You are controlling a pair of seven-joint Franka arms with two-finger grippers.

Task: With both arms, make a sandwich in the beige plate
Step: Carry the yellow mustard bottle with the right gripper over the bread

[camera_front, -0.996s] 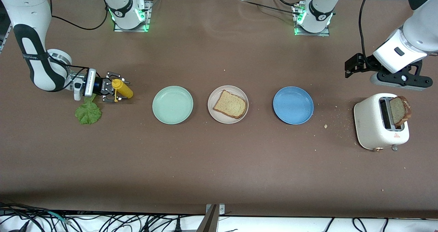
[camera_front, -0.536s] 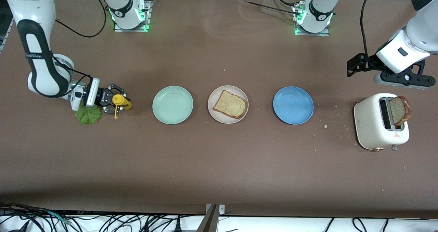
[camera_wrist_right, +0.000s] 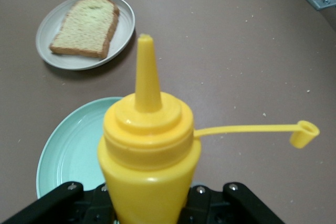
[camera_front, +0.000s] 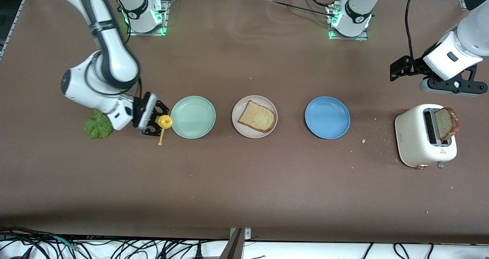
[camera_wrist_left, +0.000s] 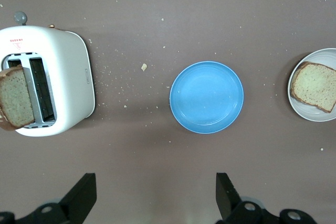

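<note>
My right hand is pinched on the yellow mustard bottle, carrying it just at the edge of the mint green plate, nozzle pointing up; its cap dangles loose on a thin strap. The bottle looks like soft plastic, light and squeezable, so I judge a grip around the body is right, firm enough to stop it slipping but no harder until the nozzle is over the bread. On the beige plate, midway along the desk, lies one toast slice, flat and dry; it should be stiff but crumbly, best taken by its crust edges. The lettuce leaf sits on the desk at my right arm's end, limp and thin, likely to fold or tear, so I would pick it at a thick rib. My left hand waits with fingers spread wide, hanging over the desk beside the white toaster, where the second toast slice stands up out of a slot. The blue plate lies between toaster and beige plate. The desk is brown, matte and flat, with crumbs scattered near the toaster.
</note>
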